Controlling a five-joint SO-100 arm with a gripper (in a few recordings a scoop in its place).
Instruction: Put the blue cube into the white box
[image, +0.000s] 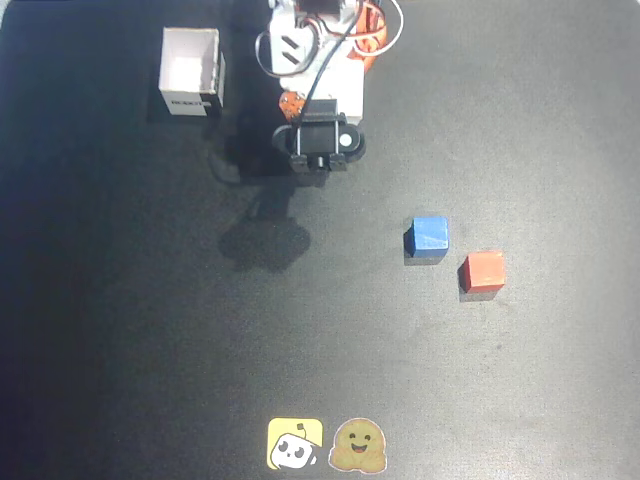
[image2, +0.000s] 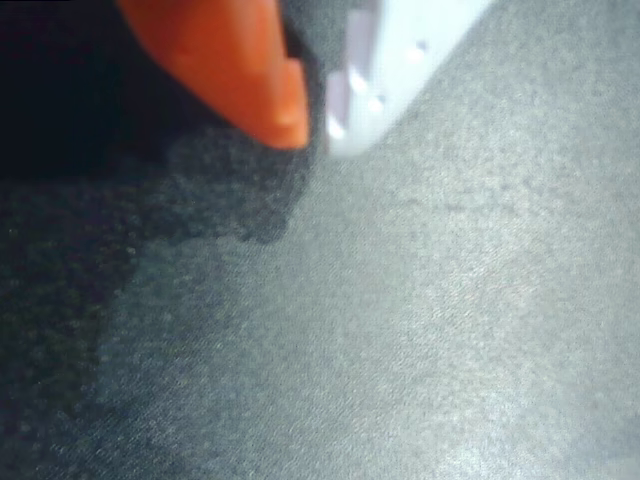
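The blue cube (image: 428, 236) rests on the dark mat right of centre in the overhead view. The white box (image: 190, 70) stands open-topped at the upper left, its dark label on the near wall. My arm (image: 320, 140) is folded at the top centre, between the two and well away from the cube. In the wrist view my gripper (image2: 315, 125) hangs over bare mat, its orange finger (image2: 240, 70) and white finger (image2: 390, 70) meeting at the tips with nothing between them.
A red-orange cube (image: 483, 271) sits just right of and below the blue cube, a small gap apart. Two flat stickers (image: 325, 445) lie at the bottom edge. The arm's shadow (image: 265, 243) falls on the mat near the centre.
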